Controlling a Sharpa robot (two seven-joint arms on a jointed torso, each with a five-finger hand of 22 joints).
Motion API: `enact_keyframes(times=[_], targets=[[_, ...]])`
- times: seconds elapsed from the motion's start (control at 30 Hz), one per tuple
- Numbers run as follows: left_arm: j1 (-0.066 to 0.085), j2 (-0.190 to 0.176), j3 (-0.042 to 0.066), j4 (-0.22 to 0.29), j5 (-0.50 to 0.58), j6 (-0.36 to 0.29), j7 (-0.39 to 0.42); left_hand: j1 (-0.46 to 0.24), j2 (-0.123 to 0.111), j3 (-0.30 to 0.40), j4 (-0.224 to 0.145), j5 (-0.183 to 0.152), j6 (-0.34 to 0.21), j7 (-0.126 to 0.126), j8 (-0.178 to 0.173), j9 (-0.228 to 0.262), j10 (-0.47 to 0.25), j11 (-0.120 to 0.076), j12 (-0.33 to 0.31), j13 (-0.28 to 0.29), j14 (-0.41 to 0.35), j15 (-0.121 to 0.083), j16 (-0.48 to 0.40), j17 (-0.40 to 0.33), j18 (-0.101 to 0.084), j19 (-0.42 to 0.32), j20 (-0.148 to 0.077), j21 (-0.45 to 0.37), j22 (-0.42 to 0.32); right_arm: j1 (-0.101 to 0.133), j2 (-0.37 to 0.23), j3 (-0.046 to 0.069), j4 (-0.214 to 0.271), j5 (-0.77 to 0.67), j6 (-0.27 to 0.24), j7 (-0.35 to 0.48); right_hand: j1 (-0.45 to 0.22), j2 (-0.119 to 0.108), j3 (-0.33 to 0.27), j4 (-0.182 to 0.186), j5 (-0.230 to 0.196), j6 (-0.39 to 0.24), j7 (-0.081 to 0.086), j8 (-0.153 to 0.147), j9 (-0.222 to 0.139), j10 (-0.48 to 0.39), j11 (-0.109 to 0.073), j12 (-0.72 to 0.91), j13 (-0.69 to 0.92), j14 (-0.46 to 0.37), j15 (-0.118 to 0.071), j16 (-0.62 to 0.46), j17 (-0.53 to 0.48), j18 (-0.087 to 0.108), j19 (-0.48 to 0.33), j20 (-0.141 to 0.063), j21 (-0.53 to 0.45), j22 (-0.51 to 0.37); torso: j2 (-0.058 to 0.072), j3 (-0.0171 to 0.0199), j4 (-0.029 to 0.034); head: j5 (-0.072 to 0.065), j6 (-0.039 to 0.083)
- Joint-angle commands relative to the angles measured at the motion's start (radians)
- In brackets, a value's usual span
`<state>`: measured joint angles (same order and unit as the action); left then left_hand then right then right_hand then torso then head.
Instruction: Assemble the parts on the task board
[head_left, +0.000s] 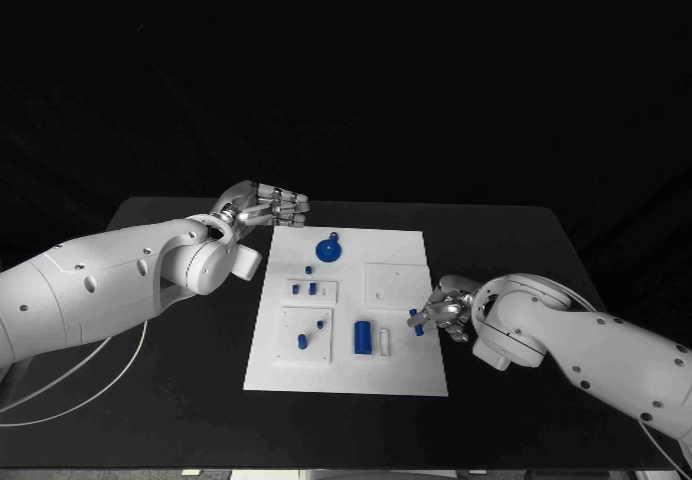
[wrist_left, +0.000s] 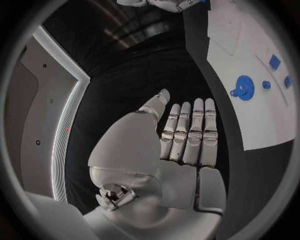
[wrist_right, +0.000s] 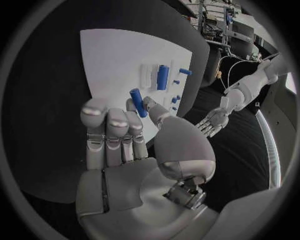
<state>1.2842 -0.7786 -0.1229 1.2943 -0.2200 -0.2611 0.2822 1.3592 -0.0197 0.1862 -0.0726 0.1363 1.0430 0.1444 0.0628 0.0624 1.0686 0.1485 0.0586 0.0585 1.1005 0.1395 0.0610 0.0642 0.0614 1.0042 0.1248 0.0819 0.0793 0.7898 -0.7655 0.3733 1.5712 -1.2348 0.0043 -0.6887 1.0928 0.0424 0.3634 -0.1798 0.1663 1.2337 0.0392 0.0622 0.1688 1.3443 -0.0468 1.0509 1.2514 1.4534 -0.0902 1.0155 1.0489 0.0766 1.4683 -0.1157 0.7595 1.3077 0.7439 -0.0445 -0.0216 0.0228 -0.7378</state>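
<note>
Right robot hand is nearest, at the right edge of the task board, toward its near half. It holds a small blue peg pinched between thumb and a finger; the right wrist view shows the same blue peg standing up from the fingertips, other fingers curled in alongside. Hand is over the board edge, peg just beside the long blue block and the white bar next to it.

Task board is a white plate in the middle of the black counter, long side running away from the robot. On it: a round blue gear-like part near the far edge, left of centre; small blue pegs in a raised white square around mid-board on the left side; two more blue pieces in a second raised square closer to the near-left corner; a plain raised white square on the right side mid-board.

Left robot hand is off the board, just past its far-left corner, above the counter. It holds nothing; in the left wrist view the fingers are straight and close together, thumb apart to the side, palm flat. Blue gear lies near that hand, not touching.
</note>
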Motion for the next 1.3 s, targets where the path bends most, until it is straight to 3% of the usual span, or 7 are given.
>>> enact_keyframes(times=[0.03, 0.53, 0.8, 1.3], targets=[[0.0, 0.003, 0.001, 0.003, -0.004, 0.013, 0.006, 0.002, 0.008, 0.0, 0.003, 0.004, -0.01, 0.0, 0.0, 0.0, -0.006, -0.001, -0.001, -0.001, -0.005, 0.002, 0.0, 0.0, 0.005, 0.003, 0.003, -0.003, -0.002, -0.001, 0.025, -0.004, -0.019, 0.038, 0.045, 0.015, 0.005, 0.018, 0.043, -0.048, -0.008, 0.003, -0.002, 0.002, -0.001, 0.007, 0.0, -0.004, -0.001, -0.001, -0.007, -0.006, -0.001, -0.007, 0.052, -0.003, -0.007, 0.0, 0.001, 0.0005, 0.0, 0.002, -0.001], [-0.001, 0.015, 0.0, -0.002, -0.003, 0.018, 0.006, 0.001, 0.01, 0.0, 0.004, 0.004, -0.011, 0.001, 0.0, 0.0, -0.007, -0.001, -0.001, -0.001, -0.006, 0.002, 0.0, 0.0, 0.005, 0.004, 0.004, -0.003, -0.002, -0.002, 0.122, -0.046, -0.089, 0.003, 0.087, 0.035, 0.001, 0.028, 0.003, -0.03, 0.0, 0.004, -0.004, 0.002, -0.011, 0.007, -0.001, -0.006, -0.002, -0.001, -0.007, -0.011, -0.005, -0.008, 0.052, -0.003, -0.017, -0.004, 0.0, 0.0014, -0.0005, 0.005, 0.0], [-0.001, 0.019, 0.0, -0.004, -0.003, 0.022, 0.003, 0.001, 0.01, 0.0, 0.004, 0.004, -0.011, 0.001, 0.0, 0.0, -0.007, -0.001, -0.001, -0.001, -0.006, 0.002, 0.0, 0.0, 0.005, 0.004, 0.004, -0.003, -0.002, -0.002, 0.143, -0.057, -0.114, -0.024, 0.091, 0.035, -0.001, 0.031, -0.021, -0.017, -0.008, 0.005, -0.006, 0.002, -0.017, 0.007, -0.001, -0.006, -0.001, -0.001, -0.008, -0.012, -0.006, -0.009, 0.052, -0.004, -0.016, -0.005, 0.0, 0.0009, -0.0008, 0.008, 0.0], [-0.001, 0.02, -0.001, -0.006, -0.003, 0.024, 0.0, -0.001, 0.011, -0.002, 0.007, 0.002, -0.011, 0.001, 0.0, 0.0, -0.007, -0.001, -0.001, -0.001, -0.006, 0.002, 0.0, 0.0, 0.005, 0.004, 0.004, -0.003, -0.002, -0.002, 0.152, -0.062, -0.124, -0.039, 0.084, 0.032, -0.008, 0.033, -0.052, 0.006, -0.008, 0.007, -0.008, 0.002, -0.023, 0.007, -0.002, -0.006, 0.0, -0.001, -0.009, -0.012, -0.005, -0.009, 0.052, -0.005, -0.016, -0.005, 0.0, 0.0013, -0.0017, 0.012, 0.001]])
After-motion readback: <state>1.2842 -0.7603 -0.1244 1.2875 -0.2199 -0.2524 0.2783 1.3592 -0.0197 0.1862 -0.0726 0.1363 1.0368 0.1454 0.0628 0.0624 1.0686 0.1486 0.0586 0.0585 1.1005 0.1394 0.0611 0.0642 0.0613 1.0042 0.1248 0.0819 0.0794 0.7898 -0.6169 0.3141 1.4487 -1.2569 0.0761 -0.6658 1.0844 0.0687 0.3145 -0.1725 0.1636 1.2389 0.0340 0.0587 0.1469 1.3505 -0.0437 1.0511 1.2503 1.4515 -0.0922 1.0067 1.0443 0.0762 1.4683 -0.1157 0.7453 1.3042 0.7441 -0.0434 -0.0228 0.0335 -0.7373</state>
